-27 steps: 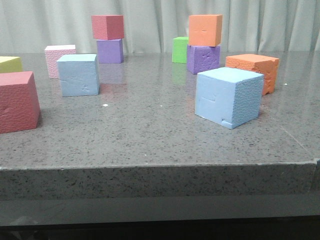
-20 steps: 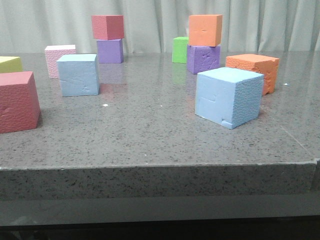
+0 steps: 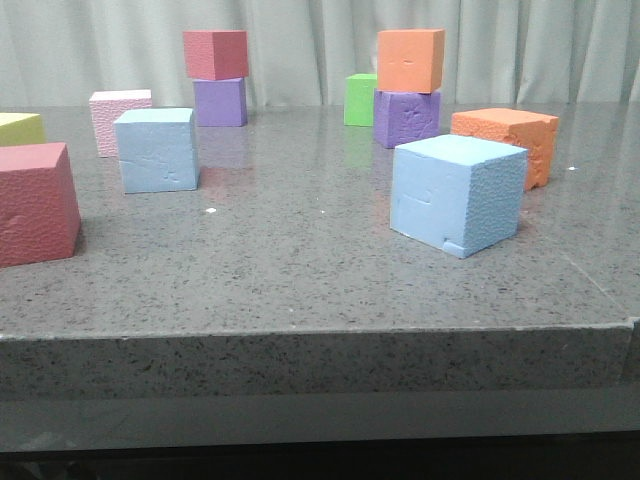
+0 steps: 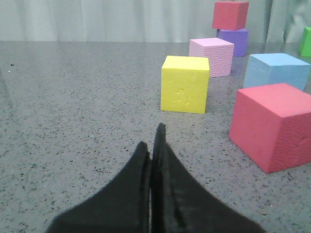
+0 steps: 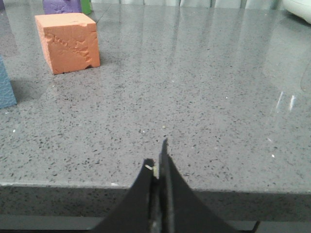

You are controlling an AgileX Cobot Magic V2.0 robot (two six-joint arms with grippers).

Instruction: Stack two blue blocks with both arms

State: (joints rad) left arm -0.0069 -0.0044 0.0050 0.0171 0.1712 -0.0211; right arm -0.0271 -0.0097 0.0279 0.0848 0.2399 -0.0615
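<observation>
Front view, left to right. A red cube [image 3: 35,203] sits at the left edge of the grey speckled bench [image 3: 300,270], with a yellow cube [image 3: 20,127] behind it. The first blue block [image 3: 157,149] stands left of centre in the middle distance: pale sky-blue foam, its front face scratched and dented. Just behind it to the left is a pink cube [image 3: 118,120]; further back a dark red cube [image 3: 216,54] rests on a purple cube [image 3: 220,102]. Right of centre, a green cube [image 3: 360,99] stands beside an orange cube [image 3: 410,60] stacked on a second purple cube [image 3: 406,118]. The second blue block [image 3: 458,193] lies nearer, right of centre, turned corner-on, with a rough side face and a notch at its lower edge. A chipped orange cube [image 3: 507,141] sits just behind it. The two blue blocks are well apart, each alone on the bench.

Left wrist view: the left fingers [image 4: 152,145] are pressed together, holding nothing, low over bare bench.

Right wrist view: the right fingers [image 5: 156,162] are likewise pressed together and empty, near the bench's front edge.
</observation>
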